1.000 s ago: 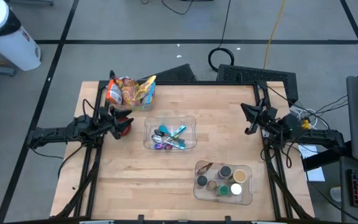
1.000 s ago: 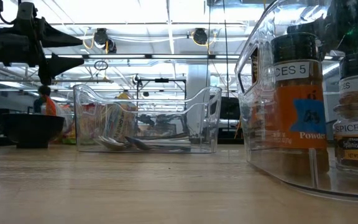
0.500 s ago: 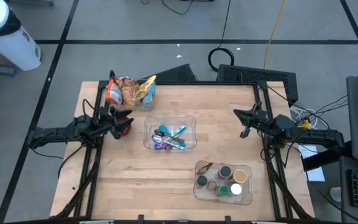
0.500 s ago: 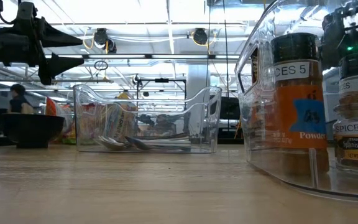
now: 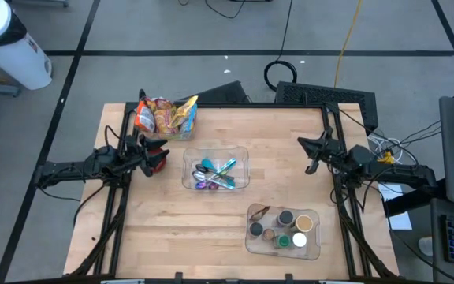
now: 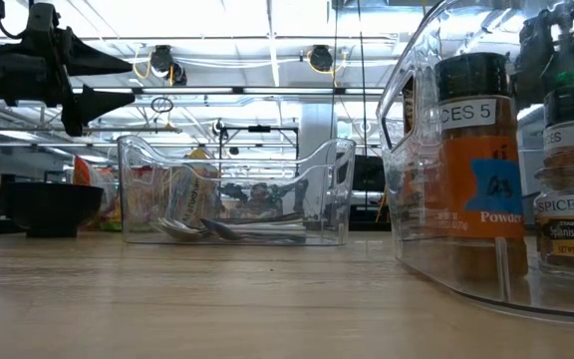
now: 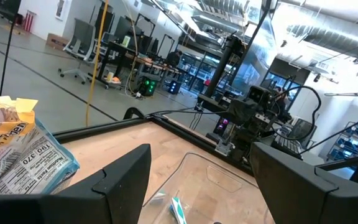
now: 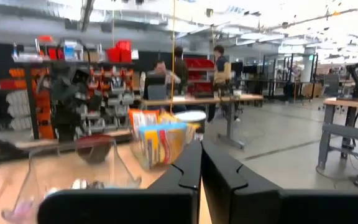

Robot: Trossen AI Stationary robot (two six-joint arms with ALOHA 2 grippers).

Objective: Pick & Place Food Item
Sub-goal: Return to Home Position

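Left gripper [image 5: 154,154] hangs released, fingers spread wide, nothing between them, above the left edge of the table [image 5: 290,126] and just beside a dark bowl [image 6: 53,207]. Right gripper [image 5: 306,155] is clenched on nothing, fingers pressed flat together, above the right edge and pointing inward toward the bins. Step in hand, by my reading: the return to rest, since neither gripper carries anything and no loose food shows on the wood. The next move probably calls for each arm to fold back toward its own base, well apart from the bins, with nothing to grasp on the way. Far bin [image 5: 168,138], near the left arm: bright noodle packs [image 5: 164,117] standing crowded. Middle bin [image 5: 215,150]: spoons [image 5: 213,173] lying in a heap. Near bin [image 5: 315,251], toward the right arm: seasoning bottles [image 5: 286,218] upright, caps up, packed close. The low view shows a "spices" label on the nearest one.
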